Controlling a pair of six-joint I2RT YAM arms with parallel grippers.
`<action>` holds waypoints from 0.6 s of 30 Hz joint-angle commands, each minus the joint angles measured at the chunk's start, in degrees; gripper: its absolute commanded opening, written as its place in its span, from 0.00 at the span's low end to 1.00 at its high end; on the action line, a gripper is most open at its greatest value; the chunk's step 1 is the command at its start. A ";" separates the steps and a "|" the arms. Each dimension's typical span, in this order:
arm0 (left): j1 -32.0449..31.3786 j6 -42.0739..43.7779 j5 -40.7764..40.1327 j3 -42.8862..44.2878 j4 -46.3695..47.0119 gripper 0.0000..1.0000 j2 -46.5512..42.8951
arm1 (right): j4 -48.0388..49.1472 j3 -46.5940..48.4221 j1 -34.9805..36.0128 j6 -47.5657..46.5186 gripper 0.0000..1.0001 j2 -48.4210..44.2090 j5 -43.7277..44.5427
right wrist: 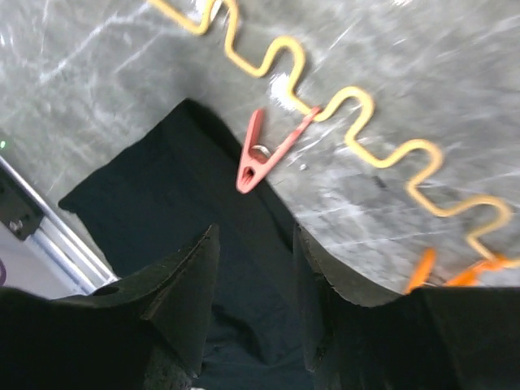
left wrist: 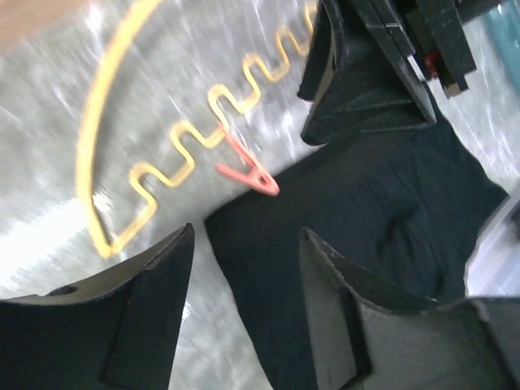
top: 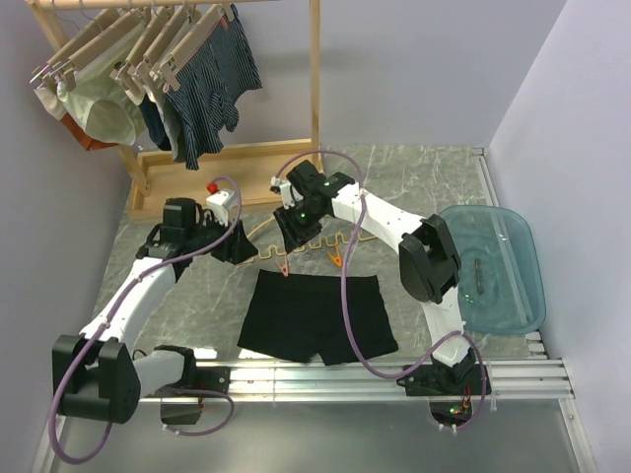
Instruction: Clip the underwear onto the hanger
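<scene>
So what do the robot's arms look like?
The left arm and right arm are white tubes with chunky black joints, each with a looping purple cable. The left gripper and right gripper have black, wedge-shaped fingers. Tiny green lights glow on the right arm.

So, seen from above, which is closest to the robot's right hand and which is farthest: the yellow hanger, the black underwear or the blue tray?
1. The yellow hanger: lies right by the right hand, mid-table.
2. The black underwear: flat on the table, a little toward the arm bases.
3. The blue tray: well off at the table's right edge.
</scene>
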 commanded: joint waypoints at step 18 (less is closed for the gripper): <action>12.93 -7.42 6.17 2.53 0.43 0.72 7.20 | -1.62 4.22 6.31 10.57 0.67 5.99 10.77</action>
